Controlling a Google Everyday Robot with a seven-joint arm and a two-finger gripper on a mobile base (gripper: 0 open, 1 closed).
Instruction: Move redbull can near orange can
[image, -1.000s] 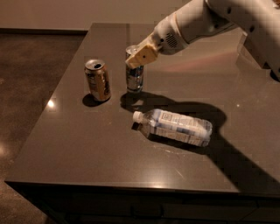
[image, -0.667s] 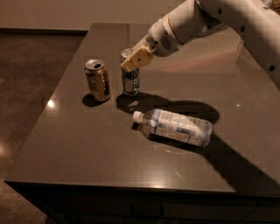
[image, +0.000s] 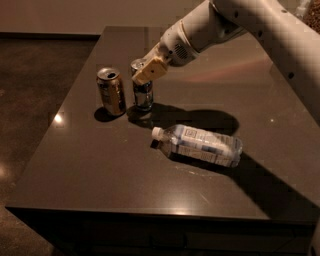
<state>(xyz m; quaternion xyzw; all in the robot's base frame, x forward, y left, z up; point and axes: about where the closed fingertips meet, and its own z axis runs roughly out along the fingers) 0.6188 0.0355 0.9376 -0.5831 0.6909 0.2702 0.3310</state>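
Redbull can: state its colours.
The redbull can is blue and silver, silver-topped, in the camera view; the pincer is opening at its upper part.

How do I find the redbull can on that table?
Look at the dark table, at the two cans standing beyond the lying water bottle. The redbull can is the one with the robot's hand opening at its top. It is slim and blue-and-silver, while the orange can beside it is wider and gold-orange.
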